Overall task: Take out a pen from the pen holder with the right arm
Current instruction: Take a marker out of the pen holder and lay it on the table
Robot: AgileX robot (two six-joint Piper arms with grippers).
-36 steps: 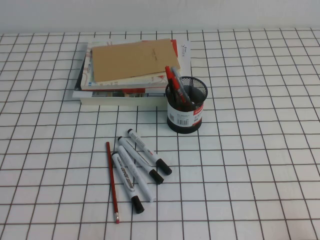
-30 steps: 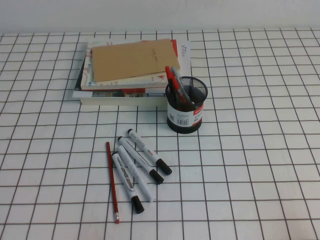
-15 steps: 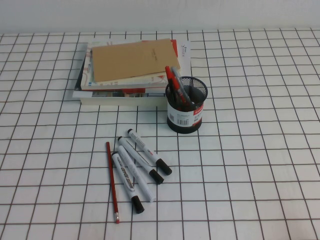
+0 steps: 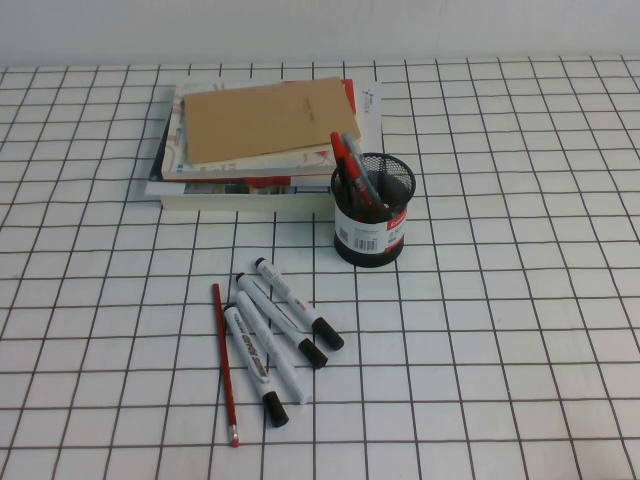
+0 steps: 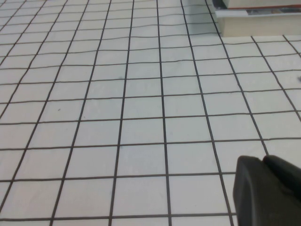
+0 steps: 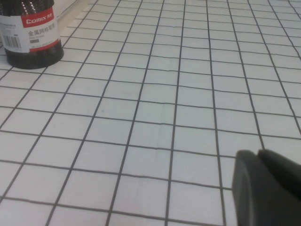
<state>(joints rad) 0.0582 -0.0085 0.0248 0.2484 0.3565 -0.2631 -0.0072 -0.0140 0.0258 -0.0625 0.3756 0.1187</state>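
Plenty of bare table point(image 4: 520, 330) right of the pen holder point(image 4: 372, 212); books point(image 4: 265, 130) just behind, markers point(image 4: 285, 325) front-left. Right gripper point(image 6: 261, 162), pinched together, low well short of it; left gripper point(image 5: 264, 162) low far short of the books, grip I cannot tell.

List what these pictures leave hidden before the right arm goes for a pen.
- Pens in the pen holder, high view: mesh wall hides their lower parts; count unclear.
- Pen holder, right wrist view: top edge cuts off its rim and pens.
- Right pincer, shut, over the table short of the holder: mostly cut by the frame corner.
- Left pincer, over the table too: likewise cut off.
- Neither arm shows in the high view.
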